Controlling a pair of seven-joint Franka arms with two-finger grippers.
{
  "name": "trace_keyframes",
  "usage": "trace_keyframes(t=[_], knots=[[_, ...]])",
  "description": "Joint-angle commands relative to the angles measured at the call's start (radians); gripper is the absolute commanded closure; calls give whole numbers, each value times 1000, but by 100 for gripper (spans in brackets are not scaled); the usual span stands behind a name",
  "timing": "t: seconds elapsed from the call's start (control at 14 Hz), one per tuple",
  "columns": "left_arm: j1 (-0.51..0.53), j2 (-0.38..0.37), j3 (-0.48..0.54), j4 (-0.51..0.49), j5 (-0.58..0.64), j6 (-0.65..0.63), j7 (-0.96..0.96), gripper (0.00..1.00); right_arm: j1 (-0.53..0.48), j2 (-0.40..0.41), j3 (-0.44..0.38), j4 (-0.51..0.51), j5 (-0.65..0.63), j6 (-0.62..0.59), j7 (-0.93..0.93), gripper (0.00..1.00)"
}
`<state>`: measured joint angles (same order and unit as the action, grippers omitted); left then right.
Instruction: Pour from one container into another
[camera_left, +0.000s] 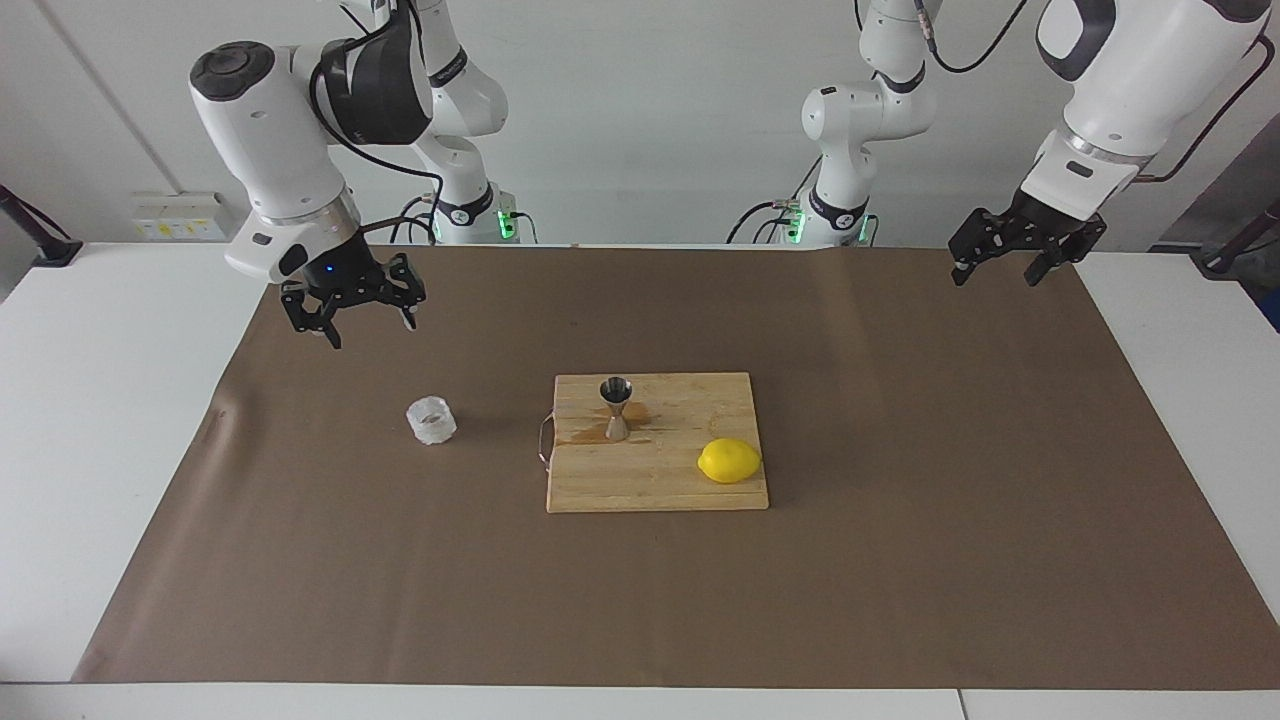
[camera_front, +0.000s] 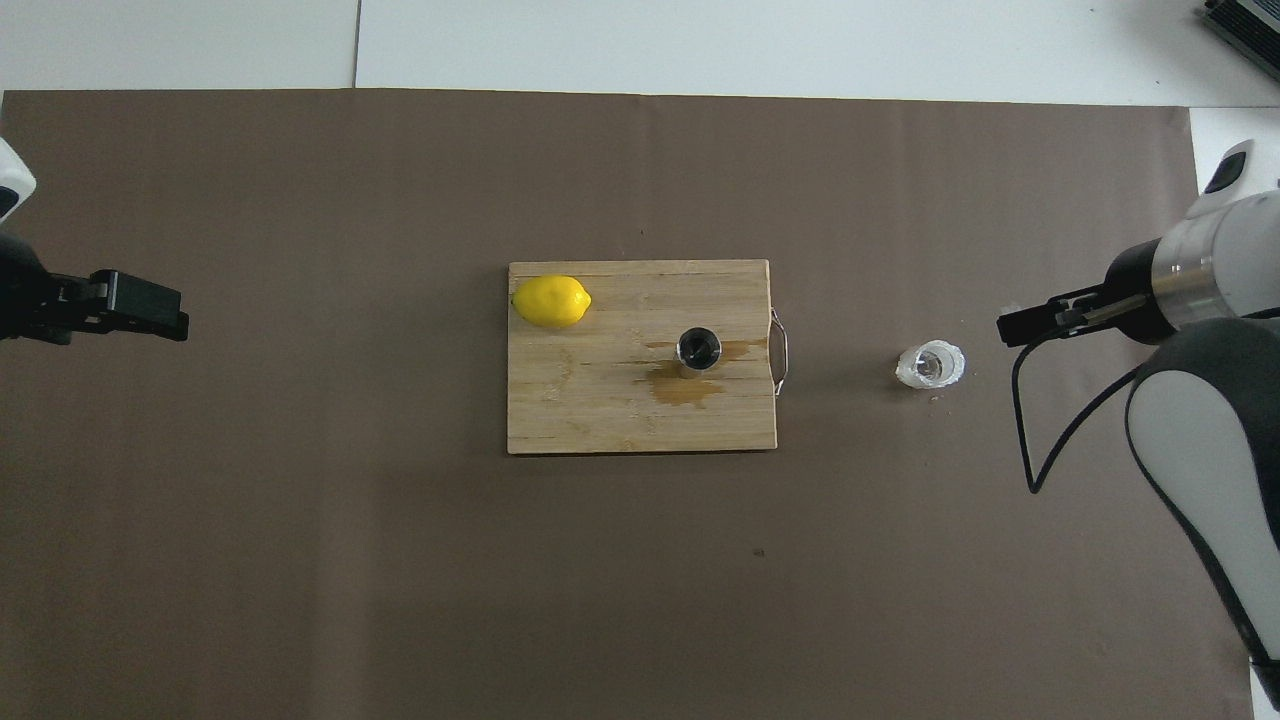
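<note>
The clear frosty glass cup (camera_left: 431, 420) stands upright on the brown mat toward the right arm's end; it also shows in the overhead view (camera_front: 930, 365). The grey steel jigger (camera_left: 615, 407) stands upright on the wooden cutting board (camera_left: 650, 485), also in the overhead view (camera_front: 698, 349). My right gripper (camera_left: 368, 330) is open and empty, raised over the mat beside the cup and apart from it; it shows in the overhead view too (camera_front: 1008, 328). My left gripper (camera_left: 997, 278) is open and empty, and waits raised over the left arm's end of the mat.
A yellow lemon (camera_left: 729, 460) lies on the board's corner toward the left arm's end. A wet brown stain (camera_front: 685, 385) spreads on the board around the jigger. A wire handle (camera_front: 780, 350) sticks out of the board toward the cup. The brown mat (camera_left: 900, 560) covers the table.
</note>
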<state>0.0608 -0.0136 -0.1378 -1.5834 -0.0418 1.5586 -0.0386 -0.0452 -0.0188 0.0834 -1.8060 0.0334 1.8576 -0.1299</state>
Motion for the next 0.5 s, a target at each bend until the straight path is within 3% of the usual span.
trace_keyframes(t=[0.0, 0.43], knots=[[4, 9, -6, 7, 5, 1, -11, 0, -5, -21, 4, 13, -21, -53, 226, 0], [19, -25, -5, -44, 3, 12, -9, 0, -18, -59, 1, 25, -36, -132, 260, 0]])
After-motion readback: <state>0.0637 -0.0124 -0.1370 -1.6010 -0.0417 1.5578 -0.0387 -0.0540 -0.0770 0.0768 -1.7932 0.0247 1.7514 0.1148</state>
